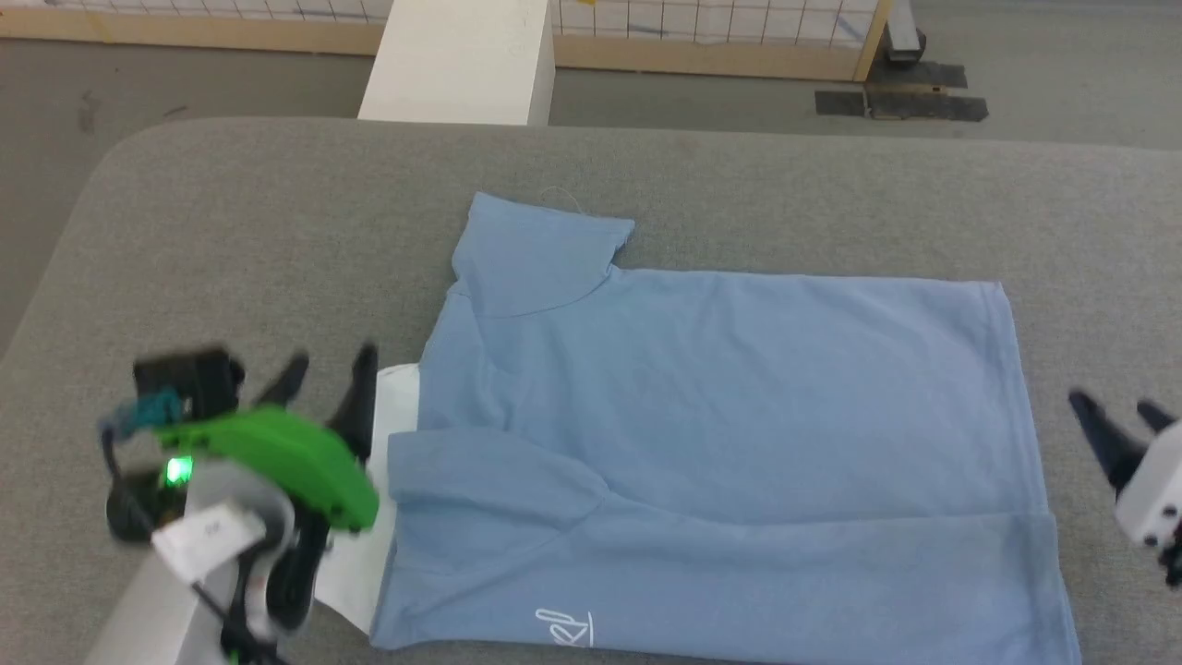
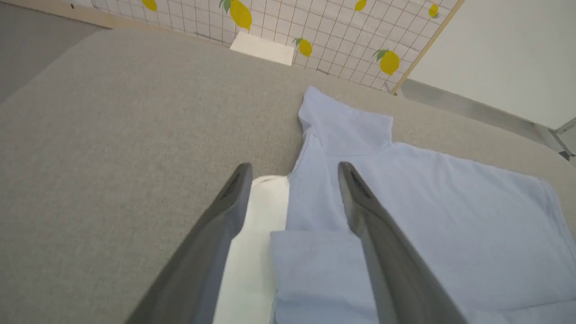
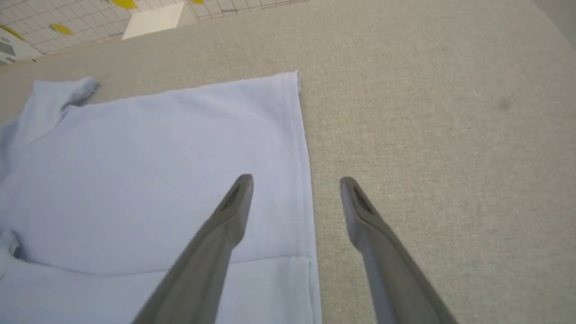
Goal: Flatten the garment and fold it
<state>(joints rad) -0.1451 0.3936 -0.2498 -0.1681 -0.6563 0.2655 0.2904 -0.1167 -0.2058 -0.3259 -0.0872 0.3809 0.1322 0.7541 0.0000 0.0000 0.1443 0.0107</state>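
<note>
- Head view: the garment [image 1: 720, 416], a light blue polo shirt, was seen spread across the middle of a grey padded bench [image 1: 231, 231], its white collar [image 1: 397, 397] turned to the robot's left and its hem [image 1: 1011, 388] to the right.
- The far sleeve [image 1: 540, 249] was laid out flat towards the far edge of the bench, while the near sleeve [image 1: 480, 471] was found folded in over the body.
- A fold line was noted running across the near part of the shirt, and a white cursive logo [image 1: 565, 630] was shown at the near edge.
- The left hand [image 1: 332, 360] was seen just beside the collar, below a green cover [image 1: 277, 462] on the arm; the picture was blurred there.
- In the left wrist view the left hand [image 2: 294, 165] was shown released, its fingers [image 2: 360, 211] spread wide above the collar and the shoulder area, with nothing gripped between them.
- The right hand [image 1: 1111, 404] was seen at the right edge, just beside the hem.
- In the right wrist view the right hand [image 3: 295, 179] was likewise shown released: one finger was held over the cloth near the hem, the other over bare bench, and no cloth was caught.
- Neither hand was touching the cloth.
- Beyond the bench a white block [image 1: 462, 55] was seen on the grey floor [image 1: 138, 74], and a wire grid panel [image 2: 342, 31] printed with lemons was set behind it.
</note>
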